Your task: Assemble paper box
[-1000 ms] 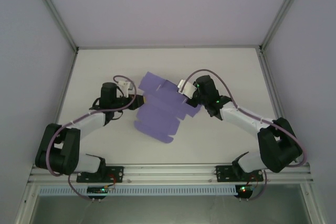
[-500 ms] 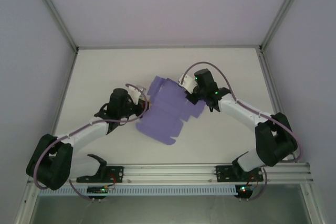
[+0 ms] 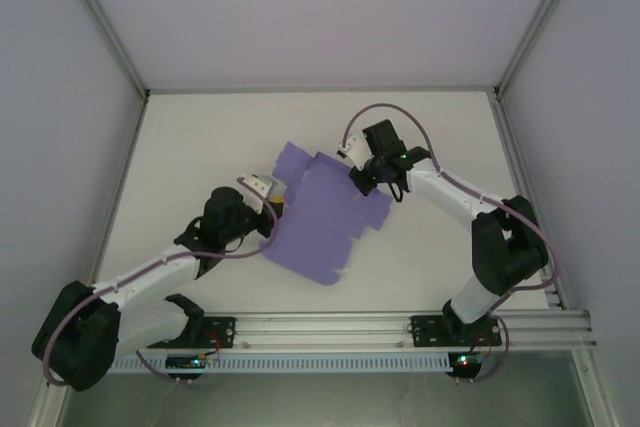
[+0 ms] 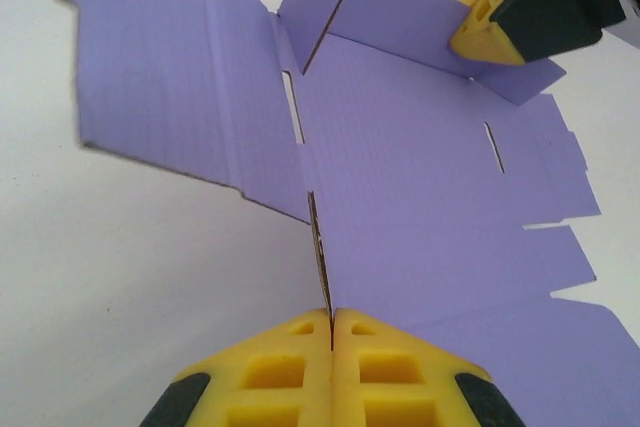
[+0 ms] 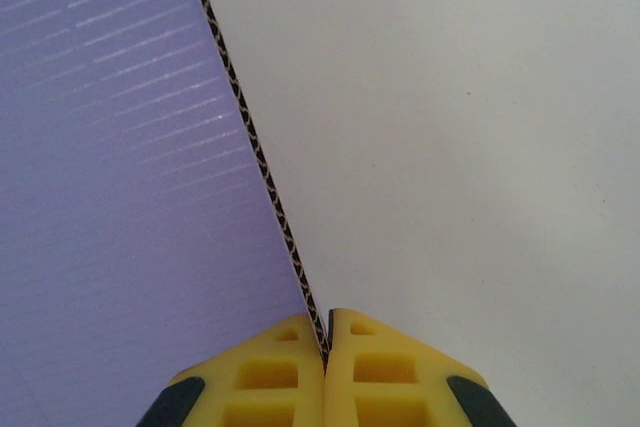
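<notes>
From above, the left gripper point(image 3: 274, 210) and right gripper point(image 3: 355, 178) are too small to read their jaws, and the right arm point(image 3: 440, 187) seems to cover the paper box's point(image 3: 320, 217) upper right corner. In the left wrist view the sheet runs off the top and lower right edges, and the yellow fingers point(image 4: 285, 367) are cut by the bottom edge. In the right wrist view the sheet leaves the frame at the left.

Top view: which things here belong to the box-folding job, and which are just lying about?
Belong to the job:
- paper box, a flat purple sheet with flaps
- left gripper, shut on one edge of it
- right gripper, shut on another edge

Just there:
- white table
- metal rail at the front
- enclosure walls
</notes>
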Motion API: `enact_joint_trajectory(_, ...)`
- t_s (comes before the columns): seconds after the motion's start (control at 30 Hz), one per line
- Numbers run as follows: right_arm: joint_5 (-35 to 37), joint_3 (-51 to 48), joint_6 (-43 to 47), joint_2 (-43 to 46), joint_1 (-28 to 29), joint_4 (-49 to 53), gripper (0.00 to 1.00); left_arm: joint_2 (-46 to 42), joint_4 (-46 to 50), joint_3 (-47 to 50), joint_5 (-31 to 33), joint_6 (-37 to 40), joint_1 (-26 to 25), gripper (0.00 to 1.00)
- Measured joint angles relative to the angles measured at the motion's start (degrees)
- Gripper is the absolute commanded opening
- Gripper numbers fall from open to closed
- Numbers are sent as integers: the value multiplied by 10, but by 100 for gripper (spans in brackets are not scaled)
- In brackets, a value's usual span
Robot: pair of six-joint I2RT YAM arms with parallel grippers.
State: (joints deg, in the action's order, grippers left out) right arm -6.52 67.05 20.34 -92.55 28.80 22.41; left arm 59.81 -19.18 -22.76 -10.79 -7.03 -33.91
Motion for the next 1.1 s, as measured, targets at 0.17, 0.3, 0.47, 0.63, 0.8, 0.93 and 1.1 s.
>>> enact_joint_trajectory(0.17, 14, -8, 3, 3, 17, -4, 0, 14, 12, -11, 37, 36, -33, 0)
enact_joint_trajectory(0.3, 43, -8, 11, 12, 33, -4, 0, 79, 37, -54, 73, 80, -72, 0)
enact_joint_trajectory(0.47, 83, -8, 33, 28, 60, -3, 0, 174, 70, -111, 133, 130, -139, 0)
enact_joint_trajectory(0.63, 98, -9, 52, 38, 73, -3, 0, 252, 78, -141, 169, 141, -161, 0)
enact_joint_trajectory(0.8, 101, -30, 72, 48, 78, -4, 0, 285, 52, -145, 183, 125, -160, 32)
enact_joint_trajectory(0.93, 102, -38, 85, 50, 80, -16, 0, 274, 24, -122, 164, 97, -143, 61)
enact_joint_trajectory(1.1, 107, -40, 107, 51, 82, -35, 0, 171, 26, -86, 118, 70, -113, 100)
